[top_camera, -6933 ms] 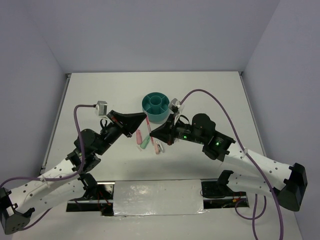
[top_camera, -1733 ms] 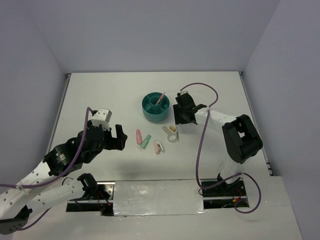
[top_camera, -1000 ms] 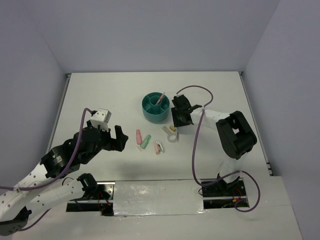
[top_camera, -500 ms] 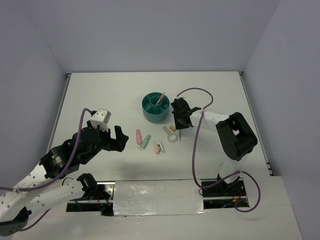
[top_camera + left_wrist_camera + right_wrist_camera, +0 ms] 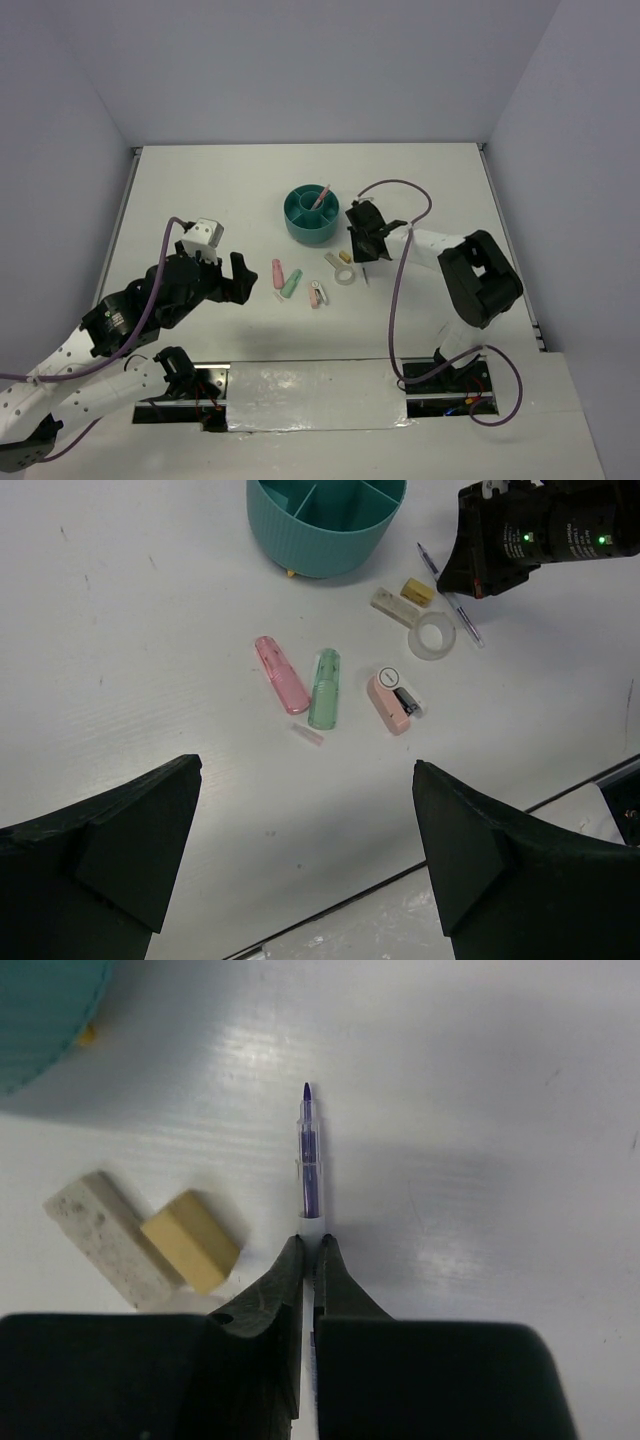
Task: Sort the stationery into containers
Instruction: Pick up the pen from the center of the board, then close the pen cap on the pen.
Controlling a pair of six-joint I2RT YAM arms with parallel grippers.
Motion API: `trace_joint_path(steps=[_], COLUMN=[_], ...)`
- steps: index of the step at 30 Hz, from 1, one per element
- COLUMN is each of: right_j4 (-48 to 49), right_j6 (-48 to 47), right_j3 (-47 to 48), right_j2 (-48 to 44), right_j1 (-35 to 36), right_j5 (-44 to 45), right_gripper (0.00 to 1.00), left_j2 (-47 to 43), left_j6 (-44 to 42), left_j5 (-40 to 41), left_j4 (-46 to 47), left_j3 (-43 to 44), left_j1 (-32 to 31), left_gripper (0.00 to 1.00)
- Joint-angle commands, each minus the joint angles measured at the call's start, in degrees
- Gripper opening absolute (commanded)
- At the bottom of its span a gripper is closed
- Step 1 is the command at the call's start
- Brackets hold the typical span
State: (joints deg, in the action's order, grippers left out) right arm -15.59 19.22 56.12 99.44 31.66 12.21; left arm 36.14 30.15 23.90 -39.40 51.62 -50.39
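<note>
No legible txt or labels

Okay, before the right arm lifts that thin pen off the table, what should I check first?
1. Right gripper shut on the thin pen: ok, jaws pinch its barrel.
2. Grip balanced along the pen: cannot tell, its back part is hidden under the fingers.
3. Yellow piece and white block apart from the pen: ok.
4. Organiser upright, top open, close to the grip: ok; a pink pen leans in it.
5. Left gripper open, holding nothing, well clear of the right arm: ok.
</note>
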Motion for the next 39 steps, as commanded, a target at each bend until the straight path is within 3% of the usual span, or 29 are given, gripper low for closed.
trace_joint_path(steps=[1, 9, 14, 19, 27, 33, 39], right_j4=[-1.21, 7.86, 1.72, -4.53, -5.41, -1.12, 1.88], right_j6=[0.11, 0.20, -2.08, -2.09, -2.70, -4.19, -3.75], right_j3=[-4.43, -14.37, -12.71, -11.82, -13.93, -17.18, -19.38], right_j2=[-4.24, -30.60, -41.32, -48.27, -52.15, -52.59, -54.08], right_j1=[0.86, 0.86, 1.03, 1.39, 2.53, 2.71, 2.71], right_j5=[-2.45, 7.64, 9.68, 7.75, 3.71, -0.77, -8.07], right_gripper=[0.00, 0.00, 0.00, 0.00, 0.00, 0.00, 0.00], left_j2=[-0.19, 2.09, 9.99, 19.82, 31.88, 42.15, 46.74], left_j6=[-0.36, 7.28, 10.97, 28.36, 51.91, 54.14, 54.13], left_j5=[-0.69, -3.24, -4.74, 6.74, 10.64, 9.16, 5.37], left_j4=[1.96, 5.99, 9.25, 1.53, -4.62, -5.87, -4.55], left_j3=[-0.20, -2.13, -3.80, -1.70, 1.20, 4.63, 4.90], left_j1=[0.21, 0.29, 0.21, 0.21, 0.38, 1.17, 3.11], left_gripper=[0.99, 0.99, 0.99, 0.99, 0.89, 0.80, 0.76])
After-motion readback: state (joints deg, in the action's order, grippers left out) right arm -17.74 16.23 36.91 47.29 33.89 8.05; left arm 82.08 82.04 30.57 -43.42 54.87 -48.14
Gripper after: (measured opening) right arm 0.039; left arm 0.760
